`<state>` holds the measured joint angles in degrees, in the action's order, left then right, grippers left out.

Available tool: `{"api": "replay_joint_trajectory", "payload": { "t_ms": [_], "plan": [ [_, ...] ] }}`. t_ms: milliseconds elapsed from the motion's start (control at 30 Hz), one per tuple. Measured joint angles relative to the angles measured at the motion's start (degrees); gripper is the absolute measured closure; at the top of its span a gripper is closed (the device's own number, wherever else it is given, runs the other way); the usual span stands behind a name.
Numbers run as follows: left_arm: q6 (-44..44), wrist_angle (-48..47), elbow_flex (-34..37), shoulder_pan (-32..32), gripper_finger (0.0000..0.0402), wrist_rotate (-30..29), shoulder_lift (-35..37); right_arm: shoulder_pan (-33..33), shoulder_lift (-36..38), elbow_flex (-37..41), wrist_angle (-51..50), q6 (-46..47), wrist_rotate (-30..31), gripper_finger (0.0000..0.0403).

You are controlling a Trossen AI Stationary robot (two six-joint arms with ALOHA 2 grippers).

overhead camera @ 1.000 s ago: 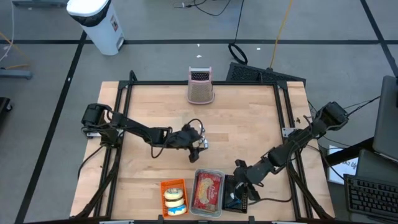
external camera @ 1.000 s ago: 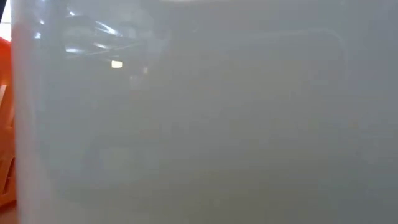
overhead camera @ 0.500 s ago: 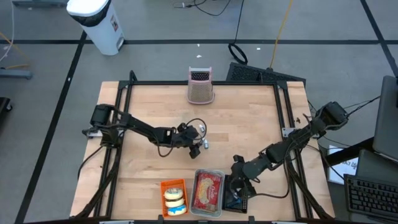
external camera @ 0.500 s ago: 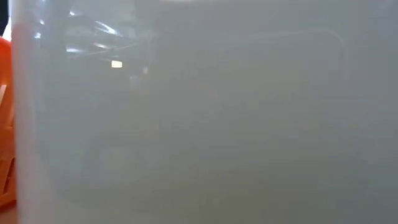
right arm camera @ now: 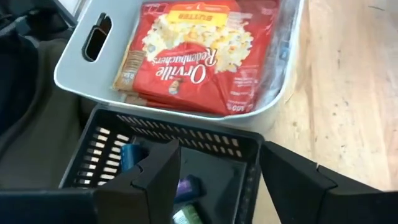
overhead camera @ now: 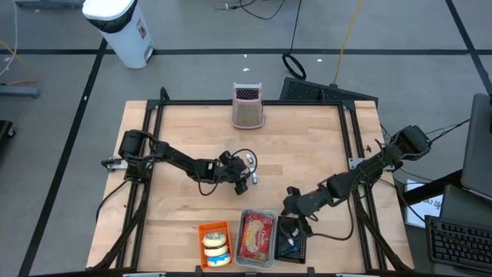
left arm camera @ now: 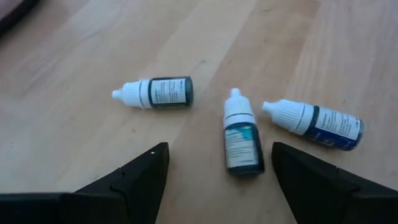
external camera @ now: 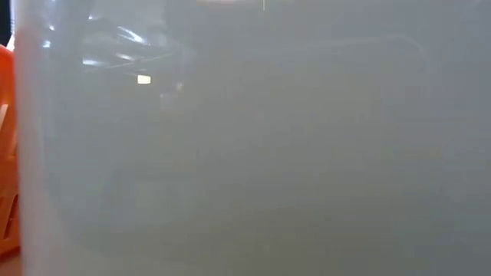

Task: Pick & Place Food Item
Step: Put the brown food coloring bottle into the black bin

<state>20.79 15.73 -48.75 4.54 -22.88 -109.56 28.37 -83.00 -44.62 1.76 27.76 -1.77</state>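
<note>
1. The right claw (right arm camera: 214, 186) hangs with its fingers spread and nothing between them, right over a black slotted basket (right arm camera: 186, 134) at the near edge of the table (overhead camera: 307, 154).
2. Down inside that basket, under the claw, lie a few small items, one bluish and one purple; I cannot tell what they are.
3. Just past the basket from the right claw, touching its far wall, sits a grey tub (right arm camera: 81, 74) holding a red bag of popcorn (right arm camera: 193, 56) lying flat.
4. From above, the tub (overhead camera: 257, 265) stands between the black basket (overhead camera: 296, 248) and an orange tray (overhead camera: 214, 228) with pale round food items (overhead camera: 216, 245) stacked in it.
5. The left claw (left arm camera: 217, 171) is out over the middle of the table, fingers spread wide and gripping nothing.
6. Just ahead of the left claw lie three small dropper bottles on the bare wood: a teal-labelled one (left arm camera: 239, 134) nearest, pointing away from the claw, a blue one (left arm camera: 314, 121) close beside it, and a dark one (left arm camera: 155, 93) a little apart on the other side.
7. Far beyond both claws, at the table's far edge, stands a pink basket (overhead camera: 247, 106).
8. The table-level camera shows only a blank grey wall up close, with an orange edge (external camera: 6, 153) at one side.
</note>
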Motion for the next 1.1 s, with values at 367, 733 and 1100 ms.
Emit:
{"api": "replay_joint_trajectory", "payload": {
  "t_ms": [367,733,1100],
  "plan": [
    [-4.86,0.92,-0.02,-2.38,0.0240,5.40,0.02,-2.13,0.00,0.00,0.13,-0.06,-0.01,0.0201],
    [-17.92,-0.69,0.09,-2.93,0.0352,3.88,4.62,-6.04,1.21,0.00,0.14,0.01,0.26,0.0202],
    [-41.79,-1.03,0.04,3.42,0.0337,-7.33,17.31,-14.21,2.71,0.07,2.96,2.62,14.73,0.0202]
  ]
}}
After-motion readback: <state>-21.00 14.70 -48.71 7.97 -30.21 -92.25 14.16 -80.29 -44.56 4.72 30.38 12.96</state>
